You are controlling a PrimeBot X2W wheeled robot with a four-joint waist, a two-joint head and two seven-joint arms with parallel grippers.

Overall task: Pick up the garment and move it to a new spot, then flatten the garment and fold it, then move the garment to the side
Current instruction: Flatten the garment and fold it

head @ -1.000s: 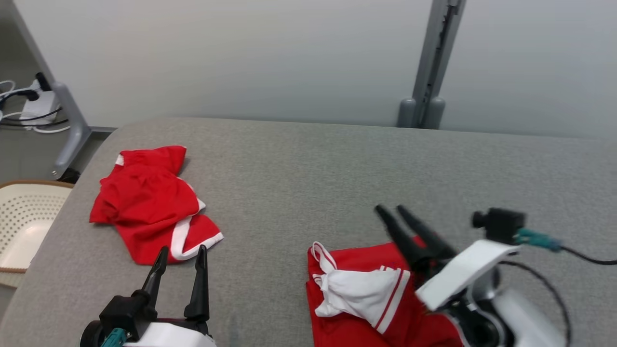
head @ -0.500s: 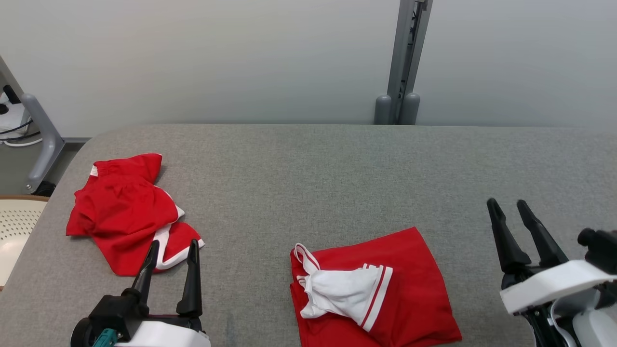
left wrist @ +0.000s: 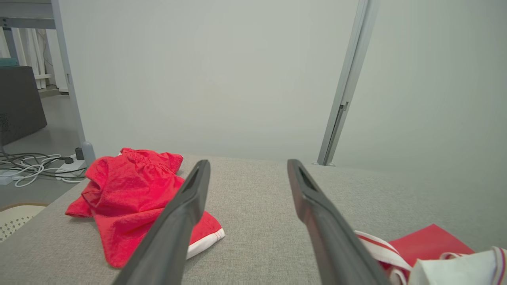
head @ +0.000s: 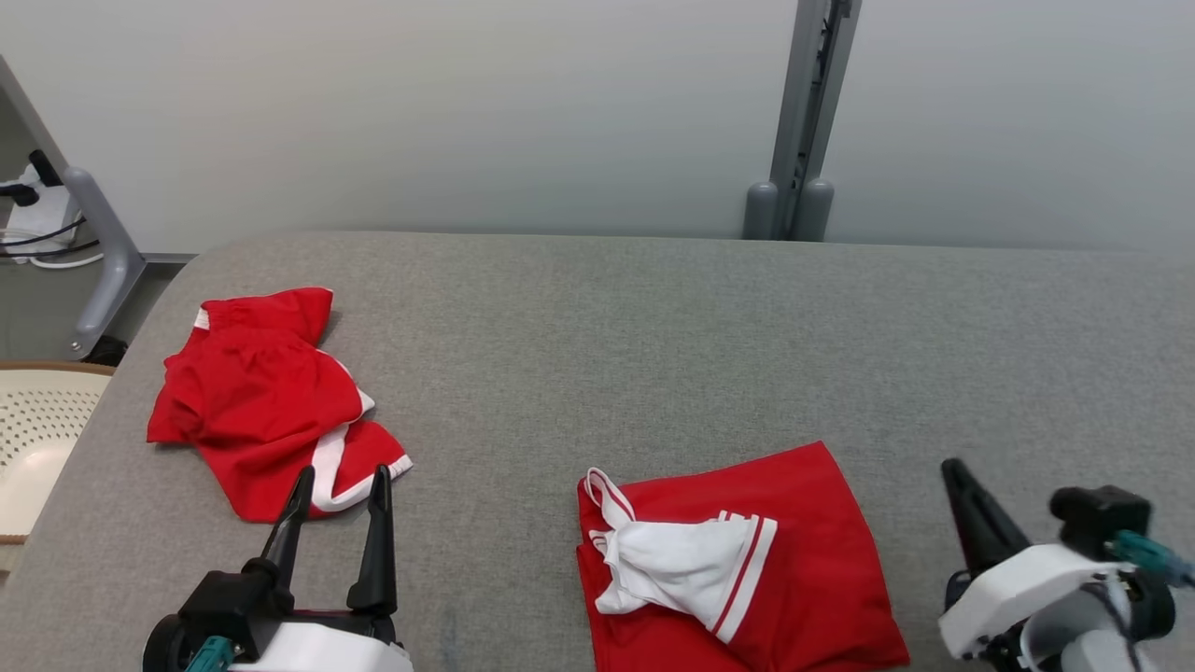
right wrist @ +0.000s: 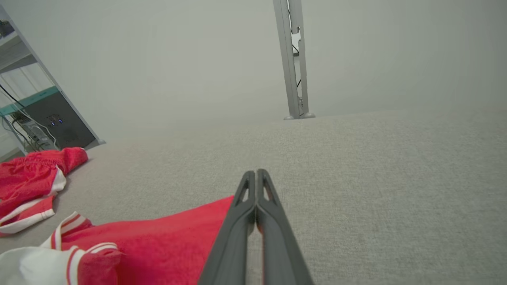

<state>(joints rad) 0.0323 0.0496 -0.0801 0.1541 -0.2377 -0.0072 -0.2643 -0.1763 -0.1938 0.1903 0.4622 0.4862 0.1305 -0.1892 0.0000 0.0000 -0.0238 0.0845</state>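
A folded red garment (head: 803,551) with a white, red-striped panel on top lies at the table's front, right of centre; its red edge shows in the right wrist view (right wrist: 166,245) and its corner in the left wrist view (left wrist: 431,245). My right gripper (head: 952,471) hovers just right of it, fingers pressed together and empty (right wrist: 256,174). A second, crumpled red garment (head: 261,401) with white trim lies at the left (left wrist: 134,194). My left gripper (head: 342,478) stands open just in front of it, holding nothing (left wrist: 245,164).
The grey fabric table (head: 653,336) ends at a pale wall with a metal post (head: 803,121). A cream perforated basket (head: 37,439) sits off the table's left edge, beside a grey frame leg (head: 103,252) and cables (head: 37,233).
My right gripper pulled back off the folded garment to its right side, lowered and shut its fingers. The left gripper kept still. The head camera shifted between frames.
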